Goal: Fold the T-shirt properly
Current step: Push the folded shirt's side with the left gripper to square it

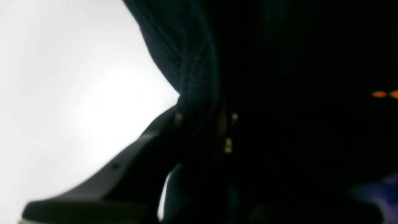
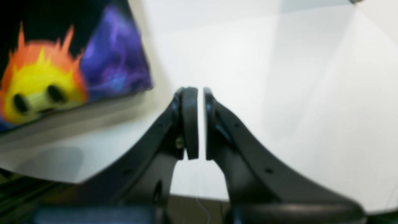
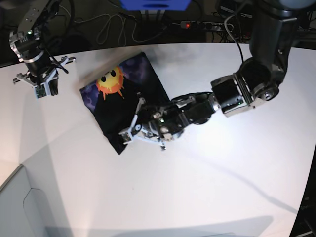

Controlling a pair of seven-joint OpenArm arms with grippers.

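The black T-shirt point(image 3: 129, 111) lies folded into a compact shape on the white table point(image 3: 222, 173), with the orange-yellow sun and purple clouds facing up. My left gripper point(image 3: 132, 123) is at the shirt's near right edge. In the left wrist view its jaws point(image 1: 202, 124) are closed on a stitched hem of the black T-shirt point(image 1: 186, 62), which fills most of that view. My right gripper point(image 2: 201, 124) is shut and empty, with a thin gap between the pads. It hovers over bare table to the side of the T-shirt point(image 2: 46, 77). In the base view the right gripper point(image 3: 43, 89) is at the far left.
A power strip point(image 3: 200, 24) and cables lie behind the table's back edge. A blue box point(image 3: 155, 4) stands at the top centre. The table's left edge point(image 3: 15, 173) runs diagonally at the lower left. White table surface surrounds the shirt.
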